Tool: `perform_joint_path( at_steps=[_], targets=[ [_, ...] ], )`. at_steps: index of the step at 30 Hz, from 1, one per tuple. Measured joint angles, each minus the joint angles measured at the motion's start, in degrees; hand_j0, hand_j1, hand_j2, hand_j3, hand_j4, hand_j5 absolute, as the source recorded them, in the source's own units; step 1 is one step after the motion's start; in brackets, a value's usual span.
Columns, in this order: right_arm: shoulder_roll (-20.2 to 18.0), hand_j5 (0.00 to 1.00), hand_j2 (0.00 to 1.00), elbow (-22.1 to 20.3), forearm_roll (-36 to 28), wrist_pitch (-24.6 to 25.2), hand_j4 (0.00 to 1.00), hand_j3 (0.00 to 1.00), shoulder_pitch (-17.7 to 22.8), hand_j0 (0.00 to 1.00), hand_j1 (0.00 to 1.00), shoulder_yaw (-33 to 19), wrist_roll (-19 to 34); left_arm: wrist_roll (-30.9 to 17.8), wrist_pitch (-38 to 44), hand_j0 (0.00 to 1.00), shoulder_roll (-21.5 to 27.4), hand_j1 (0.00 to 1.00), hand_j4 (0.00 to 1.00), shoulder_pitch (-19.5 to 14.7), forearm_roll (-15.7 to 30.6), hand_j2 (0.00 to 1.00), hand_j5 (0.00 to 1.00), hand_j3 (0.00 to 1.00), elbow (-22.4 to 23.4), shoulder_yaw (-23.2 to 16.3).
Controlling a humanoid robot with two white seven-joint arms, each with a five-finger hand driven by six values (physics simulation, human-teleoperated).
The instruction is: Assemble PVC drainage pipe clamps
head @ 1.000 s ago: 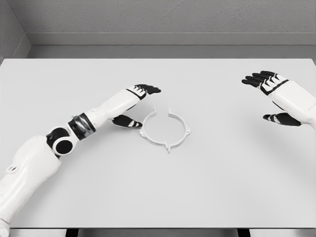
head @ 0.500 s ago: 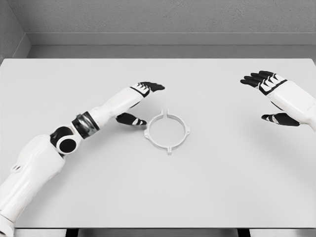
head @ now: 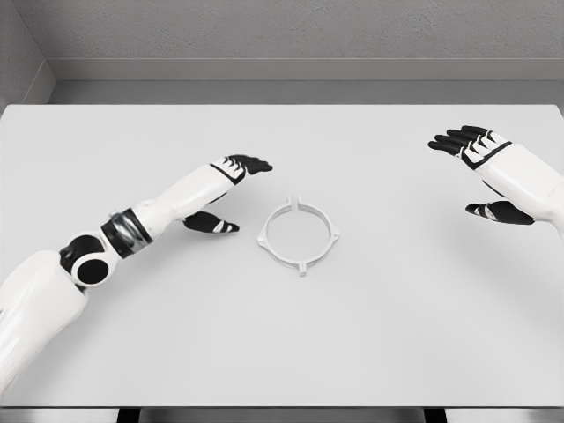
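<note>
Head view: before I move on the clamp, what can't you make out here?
- Clamp ring: whether one piece or two joined halves; white on white table, seams too small.
- Right hand: forearm cut by the right edge.
- Left hand: palm side hidden by the hand itself.

desk (head: 282, 344) rendered plain pale grey. pipe clamp (head: 300, 236) shown white. left hand (head: 225, 189) and right hand (head: 486, 172) seen black-fingered with white backs; arms white, banded black and grey at joints.
</note>
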Motion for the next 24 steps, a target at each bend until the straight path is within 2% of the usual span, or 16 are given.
perform_joint_path(
  at_steps=[24],
  targets=[
    [0.0,1.0,1.0,0.0,0.0,0.0,1.0,1.0,-0.1,1.0,1.0,0.0,-0.1,-0.1,0.0,1.0,-3.4,1.0,1.0,0.1,-0.8,1.0,1.0,1.0,0.1,-2.0]
  ],
)
